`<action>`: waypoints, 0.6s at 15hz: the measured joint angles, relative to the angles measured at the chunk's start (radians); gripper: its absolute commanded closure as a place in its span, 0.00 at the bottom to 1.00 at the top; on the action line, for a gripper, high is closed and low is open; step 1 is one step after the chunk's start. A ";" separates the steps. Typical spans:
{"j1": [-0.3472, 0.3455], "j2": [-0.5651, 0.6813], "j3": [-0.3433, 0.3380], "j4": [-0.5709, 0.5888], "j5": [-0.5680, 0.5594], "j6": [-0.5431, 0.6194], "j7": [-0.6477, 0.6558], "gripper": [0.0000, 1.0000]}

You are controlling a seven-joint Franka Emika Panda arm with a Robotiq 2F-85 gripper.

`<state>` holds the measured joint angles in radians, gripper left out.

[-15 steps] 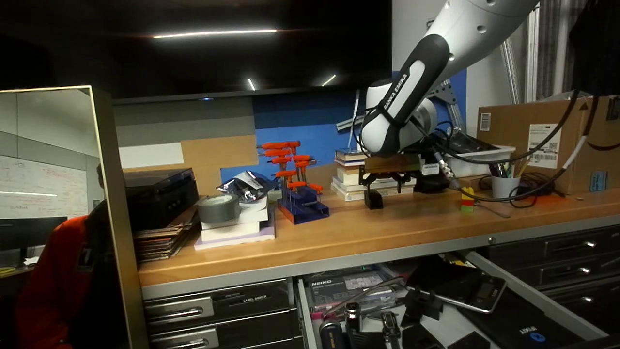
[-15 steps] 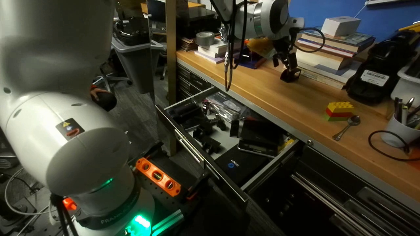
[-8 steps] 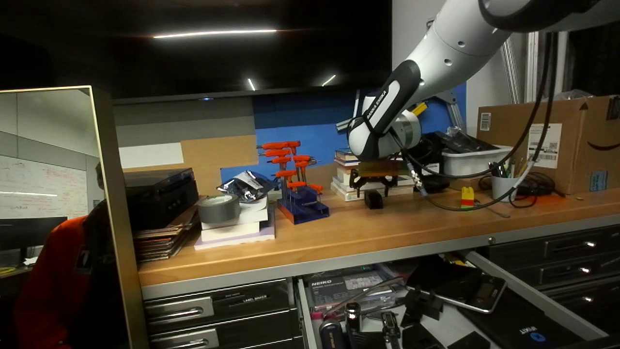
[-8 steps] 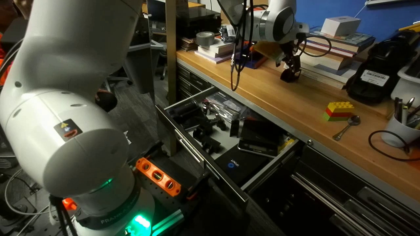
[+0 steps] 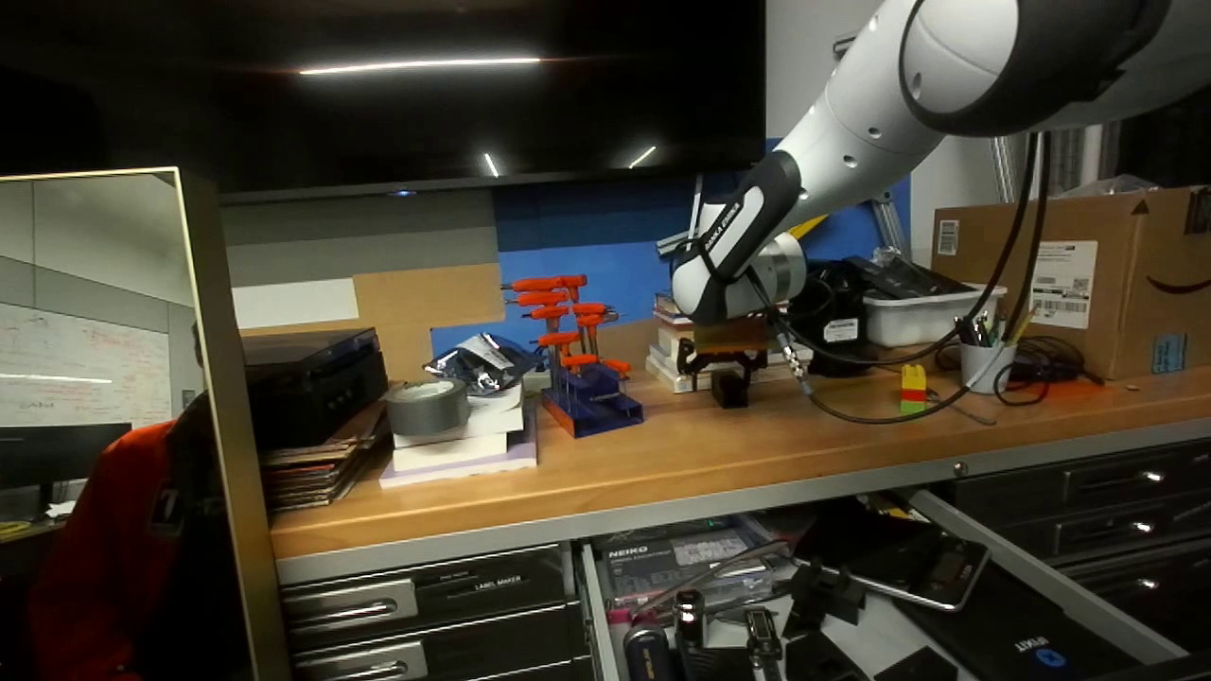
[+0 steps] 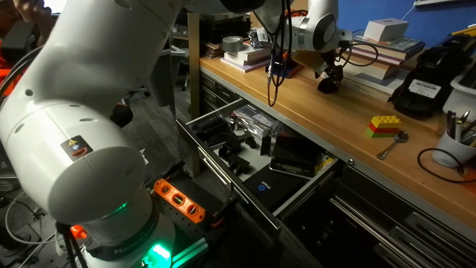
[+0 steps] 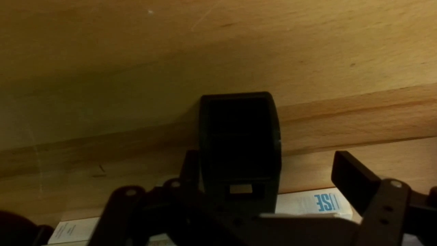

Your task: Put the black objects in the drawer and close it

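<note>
Fingers [image 7: 355, 181] of the black two-finger Robotiq gripper [image 7: 267, 157] are standing wide apart and are gripping nothing. Reading the wrist view from left to right: one finger is lying just beside the matte-black hollow blocky object [image 7: 240, 143], contact not showing clearly; the object is sitting between the fingers, off centre toward that side; a plain gap is separating it from the opposite finger. Its long axis is running across the closing line, so the jaws are facing its narrower width. The coming move is probably calling for slight centring toward the near finger's side, then closing; fingertip depth beside the object is not showing.

Object location: it is resting on the light-brown wooden benchtop [image 5: 568, 473], beside the stack of pale books [image 6: 372, 69]. To the right and below, in an exterior view, the wide dark-grey metal drawer [image 5: 1050, 582] is standing pulled out, and a matte-black angular piece [image 5: 825, 596], probably the second task object, is lying inside.

Compared with the earliest frame, the gripper is sitting lower and farther left in that view, appearing to straddle the object; the object and drawer are holding position.
</note>
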<state>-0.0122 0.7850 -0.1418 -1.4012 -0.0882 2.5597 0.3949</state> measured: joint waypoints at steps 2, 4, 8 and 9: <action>0.000 0.016 -0.005 0.021 0.000 -0.005 -0.005 0.34; 0.000 0.027 -0.009 0.037 0.000 -0.009 -0.008 0.51; 0.000 0.033 -0.011 0.049 0.000 -0.028 -0.010 0.75; 0.001 0.033 -0.012 0.051 0.000 -0.035 -0.010 0.75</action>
<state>-0.0114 0.8182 -0.1540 -1.3501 -0.0883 2.5246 0.3845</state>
